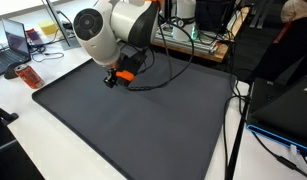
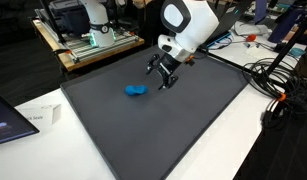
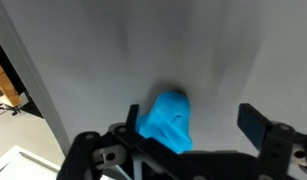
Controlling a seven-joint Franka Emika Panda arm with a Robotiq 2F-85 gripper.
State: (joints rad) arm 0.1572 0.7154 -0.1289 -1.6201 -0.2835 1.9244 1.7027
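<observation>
A small crumpled bright-blue object (image 2: 135,91) lies on the dark grey mat (image 2: 163,125), left of centre. My gripper (image 2: 163,78) hangs well above the mat to the right of the object, apart from it, with its fingers spread. In the wrist view the blue object (image 3: 165,120) sits close to one black finger, and the gripper (image 3: 193,125) is open with nothing between its jaws. In an exterior view the gripper (image 1: 118,77) is near the mat's far left corner, and the blue object is hidden behind the arm.
A small red-orange item (image 1: 30,77) sits by the mat's left edge, with a laptop (image 1: 13,40) behind it. Black cables (image 2: 278,90) lie off the mat's right side. A white card (image 2: 33,118) rests on the table. A cluttered bench (image 2: 93,40) stands behind the mat.
</observation>
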